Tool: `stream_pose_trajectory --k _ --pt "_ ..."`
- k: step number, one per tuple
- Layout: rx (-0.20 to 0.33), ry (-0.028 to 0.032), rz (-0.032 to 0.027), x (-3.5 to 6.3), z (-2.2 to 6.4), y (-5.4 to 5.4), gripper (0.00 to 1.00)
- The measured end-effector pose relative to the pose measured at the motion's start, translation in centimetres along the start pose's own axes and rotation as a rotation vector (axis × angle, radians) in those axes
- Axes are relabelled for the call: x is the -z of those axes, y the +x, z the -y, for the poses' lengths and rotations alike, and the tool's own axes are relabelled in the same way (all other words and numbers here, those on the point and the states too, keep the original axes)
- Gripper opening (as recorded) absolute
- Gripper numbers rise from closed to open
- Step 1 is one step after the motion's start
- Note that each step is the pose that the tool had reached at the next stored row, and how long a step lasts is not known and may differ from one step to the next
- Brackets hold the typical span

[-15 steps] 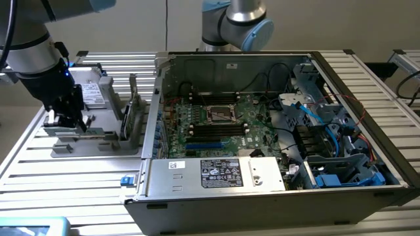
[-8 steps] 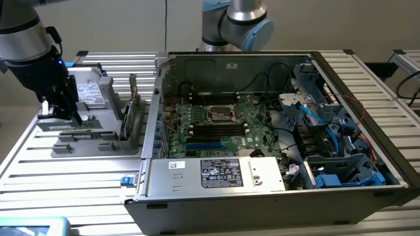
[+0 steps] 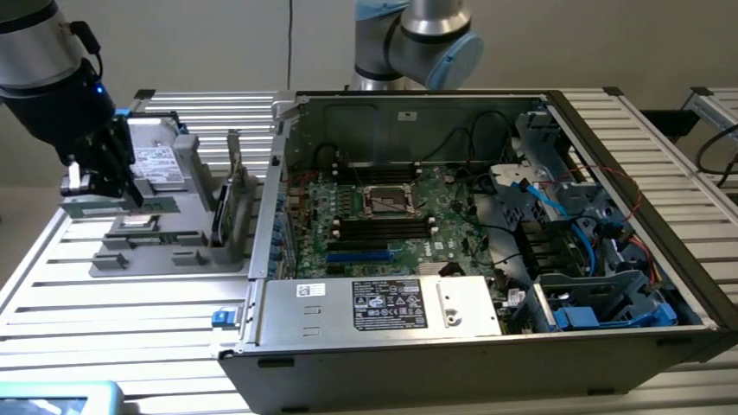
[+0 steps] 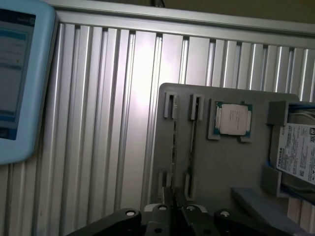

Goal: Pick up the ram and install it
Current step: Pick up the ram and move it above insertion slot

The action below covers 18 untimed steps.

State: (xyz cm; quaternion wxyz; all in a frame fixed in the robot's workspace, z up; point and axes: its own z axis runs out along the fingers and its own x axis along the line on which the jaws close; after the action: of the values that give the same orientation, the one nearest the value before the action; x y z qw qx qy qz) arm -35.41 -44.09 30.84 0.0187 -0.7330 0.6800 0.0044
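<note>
The gripper (image 3: 113,195) hangs over the grey fixture tray (image 3: 173,259) at the exterior view's left, and its fingers look pinched narrow on the ram (image 3: 152,206). That's the thin green stick showing just under the claw, clear of the tray, as best I can judge. In the wrist view the fingers (image 4: 160,212) sit close together in line with one of the tray's two narrow holders (image 4: 173,142), with the processor chip (image 4: 233,119) parked just beside them. Here's the relation that matters: the motherboard (image 3: 381,233) lies well off toward the exterior view's right, down inside the open computer case (image 3: 461,363). Its long black slots (image 3: 381,226) run roughly across that view, much as the ram's long axis does, so little turning seems called for. What stands between? The case's near side wall (image 3: 276,181) rises right next to the tray. A couple of upright cards (image 3: 237,190) stand at the tray's edge, directly on the line across. Inside, loose cables (image 3: 507,233) crowd the board's far side, while the processor socket (image 3: 390,201) sits between the slot banks.
</note>
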Motion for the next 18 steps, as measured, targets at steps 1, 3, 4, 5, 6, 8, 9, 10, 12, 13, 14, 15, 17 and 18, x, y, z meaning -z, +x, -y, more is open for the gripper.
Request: stream_pose_trajectory --k 1,3,4,5,6,8,9,10,12,13,14,15,17,18 --pt "0.000 0.0000 0.0017 0.42 0.27 0.0 0.14" --pt "0.000 0.0002 0.0032 1.09 0.87 0.1 0.14" --pt "0.000 0.0001 0.0032 1.37 1.20 0.1 0.14" --pt "0.000 -0.0001 0.0032 1.67 1.55 0.2 0.14" --pt "0.000 -0.0004 0.0032 1.95 1.88 0.2 0.14" --pt "0.000 -0.0006 0.0033 2.47 2.53 0.3 0.14" --pt "0.000 -0.0009 0.0032 2.73 2.89 0.3 0.14" --pt "0.000 -0.0015 0.0032 3.00 3.28 0.3 0.14" --pt "0.000 -0.0027 0.0033 3.51 4.07 0.4 0.14" --pt "0.000 -0.0030 0.0034 3.77 4.47 0.5 0.14" --pt "0.000 -0.0035 0.0033 4.02 4.79 0.5 0.14" --pt "0.000 -0.0037 0.0033 4.26 5.10 0.5 0.14" --pt "0.000 -0.0037 0.0035 4.74 5.72 0.6 0.14" --pt "0.000 -0.0038 0.0035 4.98 6.03 0.6 0.14"
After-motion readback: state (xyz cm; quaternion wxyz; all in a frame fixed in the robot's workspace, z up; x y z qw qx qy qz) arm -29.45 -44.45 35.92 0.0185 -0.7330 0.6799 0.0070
